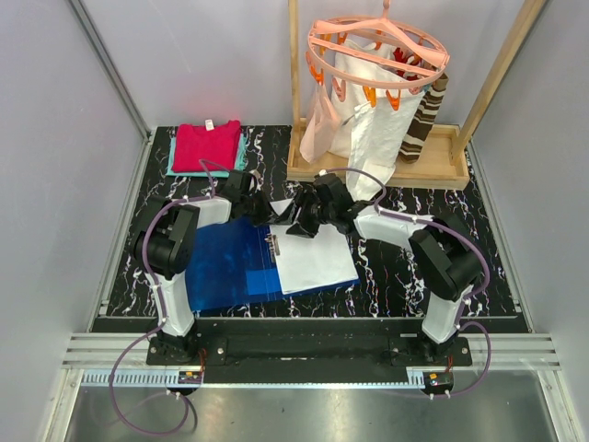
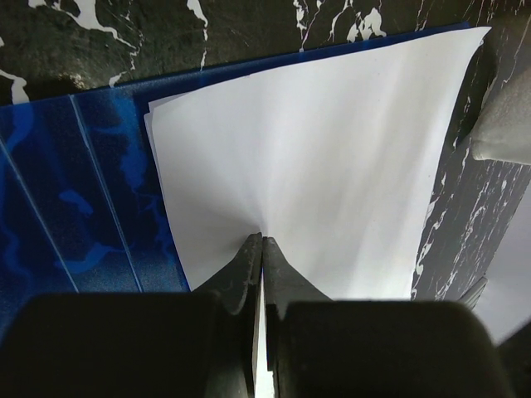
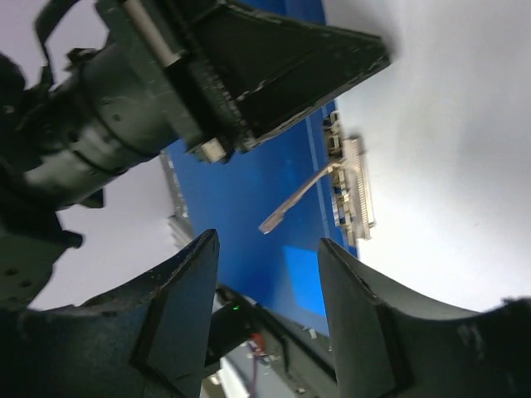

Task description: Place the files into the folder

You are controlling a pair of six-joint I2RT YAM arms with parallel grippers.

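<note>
The blue folder (image 1: 225, 267) lies open on the black marbled table. The white files (image 1: 316, 261) rest on its right half, beside the metal clip (image 1: 272, 244). In the left wrist view my left gripper (image 2: 262, 241) is shut over the far left part of the files (image 2: 315, 157), which spread out over the folder (image 2: 75, 207). My right gripper (image 3: 267, 249) hangs open above the folder (image 3: 249, 195) and its clip (image 3: 353, 186), holding nothing. It sits close to the left gripper (image 3: 290, 54), with the files (image 3: 448, 141) to its right. From above, both grippers (image 1: 267, 219) (image 1: 299, 221) meet at the files' far edge.
Folded red and teal cloths (image 1: 207, 147) lie at the back left. A wooden base (image 1: 368, 170) at the back right carries posts and an orange peg hanger (image 1: 377, 46) with white garments. Grey walls stand on both sides.
</note>
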